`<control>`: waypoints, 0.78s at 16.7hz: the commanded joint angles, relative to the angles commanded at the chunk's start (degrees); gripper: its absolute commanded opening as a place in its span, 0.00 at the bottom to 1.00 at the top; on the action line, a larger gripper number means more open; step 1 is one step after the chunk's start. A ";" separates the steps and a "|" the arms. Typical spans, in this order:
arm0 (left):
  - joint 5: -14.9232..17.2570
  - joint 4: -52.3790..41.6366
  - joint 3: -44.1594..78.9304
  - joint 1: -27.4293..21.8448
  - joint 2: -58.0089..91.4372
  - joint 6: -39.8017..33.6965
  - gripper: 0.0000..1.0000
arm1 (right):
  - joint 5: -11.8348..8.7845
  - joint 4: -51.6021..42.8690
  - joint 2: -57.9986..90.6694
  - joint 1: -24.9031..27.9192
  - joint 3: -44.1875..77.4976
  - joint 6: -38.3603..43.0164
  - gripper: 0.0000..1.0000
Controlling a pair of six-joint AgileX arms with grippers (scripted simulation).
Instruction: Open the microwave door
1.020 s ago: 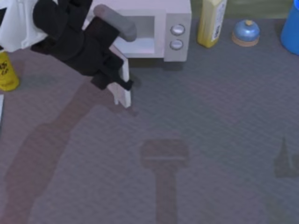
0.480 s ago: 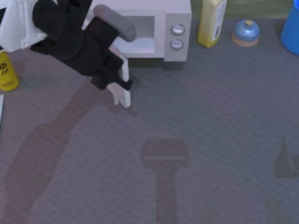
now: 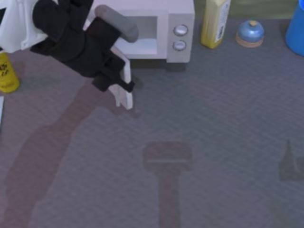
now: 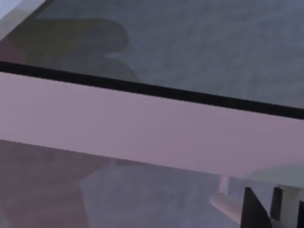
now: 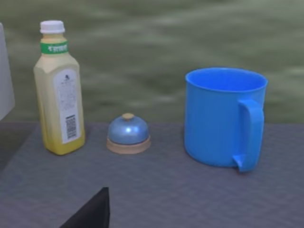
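The microwave door point(image 3: 126, 88) stands swung well out from the microwave point(image 3: 161, 28), cavity exposed, so little remains; the left end effector point(image 3: 115, 81) grips its edge.

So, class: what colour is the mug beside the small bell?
Blue. The mug shows best in the right wrist view.

The swung-out microwave door point(image 3: 126, 85) blocks the cavity's left; table point(image 3: 213, 142) in front lies open.

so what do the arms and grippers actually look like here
The left arm has a glossy white shell ending in a matte black, blocky wrist and left gripper with slim black fingers. No cables or markings show. Only a black corner of the right gripper shows.
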 joint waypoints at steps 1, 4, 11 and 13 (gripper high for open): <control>0.31 -0.20 -0.15 0.30 -0.08 0.70 0.00 | 0.00 0.00 0.00 0.00 0.00 0.00 1.00; 2.21 -0.99 -0.66 1.98 -0.87 4.81 0.00 | 0.00 0.00 0.00 0.00 0.00 0.00 1.00; 4.64 -2.20 -1.63 4.11 -1.73 9.89 0.00 | 0.00 0.00 0.00 0.00 0.00 0.00 1.00; 4.64 -2.20 -1.63 4.11 -1.73 9.89 0.00 | 0.00 0.00 0.00 0.00 0.00 0.00 1.00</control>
